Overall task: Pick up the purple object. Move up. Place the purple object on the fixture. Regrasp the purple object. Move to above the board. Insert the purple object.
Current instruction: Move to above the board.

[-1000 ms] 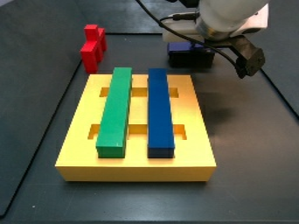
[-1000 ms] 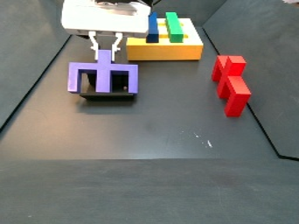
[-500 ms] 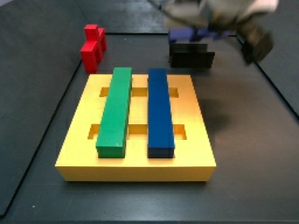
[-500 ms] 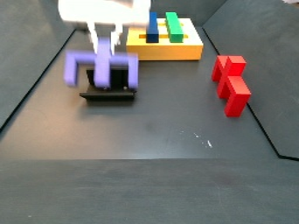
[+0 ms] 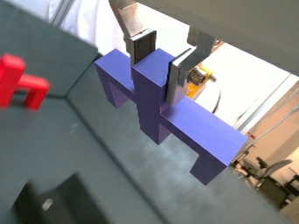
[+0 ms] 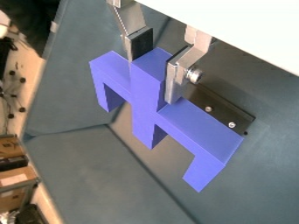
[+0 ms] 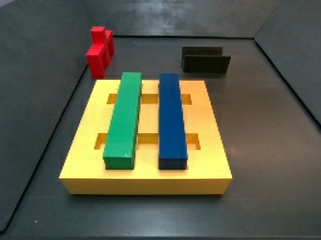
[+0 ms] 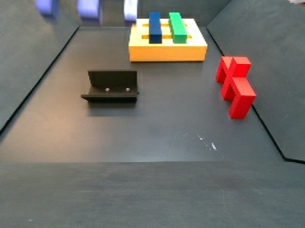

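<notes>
Gripper (image 5: pixel 163 63) is clamping the purple object (image 5: pixel 158 109) by its middle prong; both wrist views are showing the silver fingers (image 6: pixel 177 73) pressing on either side of that prong, jaws closed down to the prong's width, crossbar and outer prongs sticking out past the pads. The piece is hanging in the air, touching nothing else. In a wrist view the fixture (image 6: pixel 219 105) is lying on the dark floor behind the block, well apart from it. In a side view only three purple prong tips (image 8: pixel 87 8) are poking in at the top edge, blurred, above the far left of the floor; the gripper itself is sitting out of frame there. In the opposite side view neither gripper nor purple piece is showing. The fixture (image 7: pixel 206 60) (image 8: pixel 112 86) is standing empty on the floor in both side views. The board (image 7: pixel 94 159) (image 8: pixel 166 53) is carrying the green bar (image 7: pixel 122 120) and blue bar (image 7: pixel 171 119) side by side. The red block (image 7: pixel 99 50) (image 8: pixel 237 85) is sitting near the wall, apart from board and fixture; it is also showing in a wrist view (image 5: pixel 23 82).
</notes>
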Tool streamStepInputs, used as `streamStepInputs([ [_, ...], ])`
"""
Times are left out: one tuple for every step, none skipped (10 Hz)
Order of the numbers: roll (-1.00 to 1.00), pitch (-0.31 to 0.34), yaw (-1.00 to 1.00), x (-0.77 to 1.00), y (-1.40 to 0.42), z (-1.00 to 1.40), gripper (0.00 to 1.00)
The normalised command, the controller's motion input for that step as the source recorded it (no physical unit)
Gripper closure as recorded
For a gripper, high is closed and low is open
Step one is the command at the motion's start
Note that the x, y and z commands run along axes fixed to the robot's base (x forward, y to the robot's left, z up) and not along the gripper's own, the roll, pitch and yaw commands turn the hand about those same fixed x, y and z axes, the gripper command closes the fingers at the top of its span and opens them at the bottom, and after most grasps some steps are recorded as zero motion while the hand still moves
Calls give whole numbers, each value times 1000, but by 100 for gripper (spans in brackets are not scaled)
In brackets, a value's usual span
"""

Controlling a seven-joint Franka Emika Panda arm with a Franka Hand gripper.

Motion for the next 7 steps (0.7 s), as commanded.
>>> streamStepInputs([
  [-9,92,4,21,-13,590,100],
  [-9,103,12,28,-12,353,100],
  [-1000,147,-110,-1017,-1400,277,100],
  [-1000,133,-104,-1052,-1400,255,100],
  [-1000,119,-95,-1101,-1400,264,100],
  [-1000,125,-82,-1137,-1400,235,100],
  [-1000,131,-81,-1126,-1400,245,100],
])
